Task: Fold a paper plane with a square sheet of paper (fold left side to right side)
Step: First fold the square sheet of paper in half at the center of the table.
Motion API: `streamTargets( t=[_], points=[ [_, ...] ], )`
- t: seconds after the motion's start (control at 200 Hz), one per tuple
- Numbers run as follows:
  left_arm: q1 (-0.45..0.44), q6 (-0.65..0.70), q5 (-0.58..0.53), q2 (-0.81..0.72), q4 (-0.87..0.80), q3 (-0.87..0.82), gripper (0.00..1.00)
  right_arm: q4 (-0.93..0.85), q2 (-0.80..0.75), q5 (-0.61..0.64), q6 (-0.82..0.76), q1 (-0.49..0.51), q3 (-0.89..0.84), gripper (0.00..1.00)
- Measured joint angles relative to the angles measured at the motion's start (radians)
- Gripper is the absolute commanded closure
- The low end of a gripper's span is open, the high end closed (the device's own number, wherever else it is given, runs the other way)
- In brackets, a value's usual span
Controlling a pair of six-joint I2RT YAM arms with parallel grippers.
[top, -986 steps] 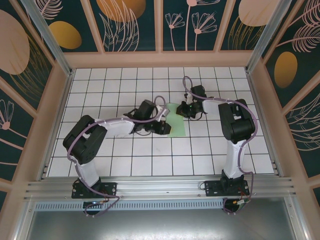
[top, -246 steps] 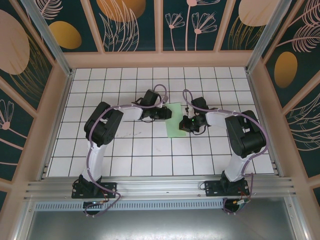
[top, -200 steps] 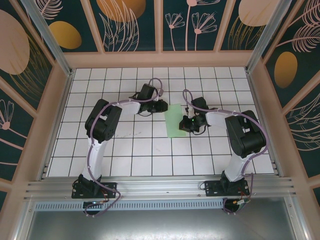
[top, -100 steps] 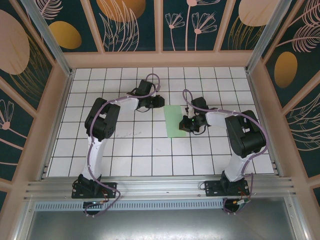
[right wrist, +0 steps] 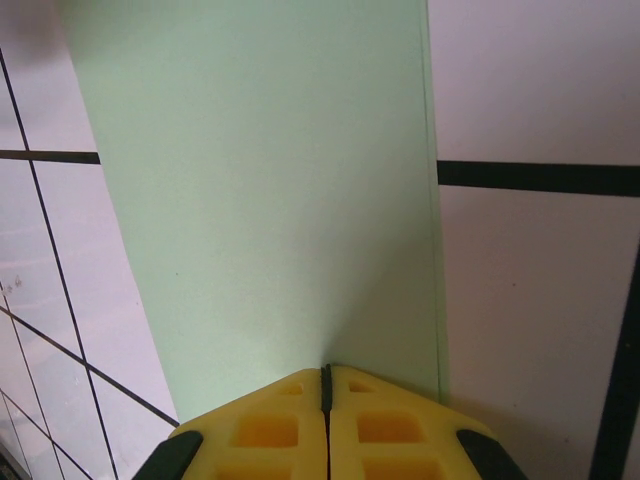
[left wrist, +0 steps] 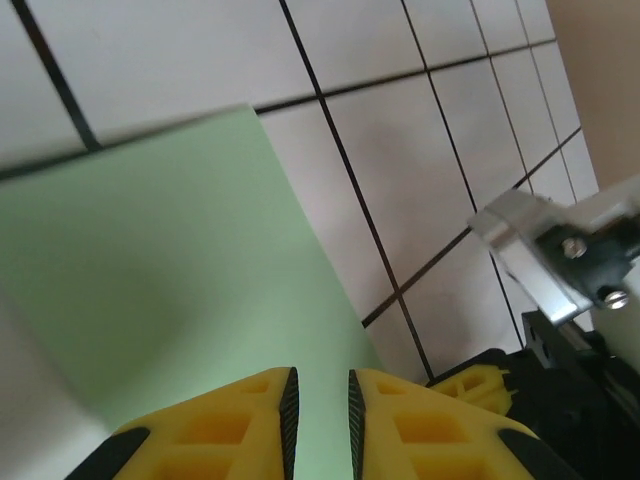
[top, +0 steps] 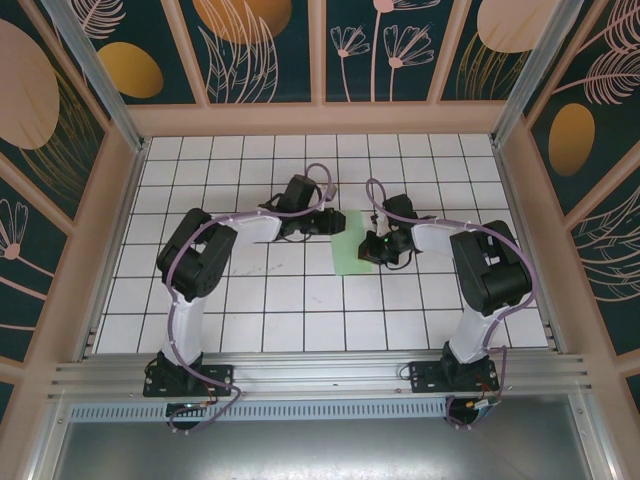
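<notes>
**My two claws meet over a green paper at mid-table**

From above, the paper (top: pixel 350 250) is a pale green rectangle lying flat on the white tiled table (top: pixel 250 300), near its middle, longer front to back than side to side. My left claw (top: pixel 328 223) reaches in from the left to the paper's left edge, toward its far end. My right claw (top: pixel 368 250) comes in from the right and sits over the paper's right edge, roughly halfway along. The two claws are near each other but apart. This view is too small to show how either claw's fingers stand.

My left wrist camera fills that in. My two yellow fingers (left wrist: pixel 230 425) sit at the bottom of the picture with a narrow slit between them, so this claw is slightly open with nothing clamped in it. Green shows through the slit. The paper spreads away beneath and to the left, with one corner toward the top and a long edge running down to the right across the black grid lines. I cannot tell whether my fingertips touch the sheet. At the right I see part of my right claw: one of its yellow fingers (left wrist: pixel 480 382) and a silver bracket (left wrist: pixel 535 255) above it.

My right wrist camera adds what neither other view gives. My right fingers are pressed fully together, their tips meeting in a thin dark line, and the paper reaches up to them and runs straight away. Along its right side a thin second line runs just inside the edge, which looks like two layers lying one on the other.
</notes>
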Motion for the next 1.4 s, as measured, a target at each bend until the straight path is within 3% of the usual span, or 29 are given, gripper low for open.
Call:
streamTargets(
  t=[0.405,0.756,1.401],
  points=[
    [0.011,-0.001,-0.088,0.079,-0.032,0.036,0.78,-0.002,0.000,0.003,0.000,0.000,0.000,0.92],
    [-0.005,0.039,-0.185,0.121,-0.158,0.152,0.78,-0.003,0.000,0.006,-0.001,0.000,0.001,0.92],
    [0.005,0.063,-0.214,0.282,-0.301,0.451,0.73,0.053,0.009,0.028,-0.004,0.002,0.001,0.92]
  ],
)
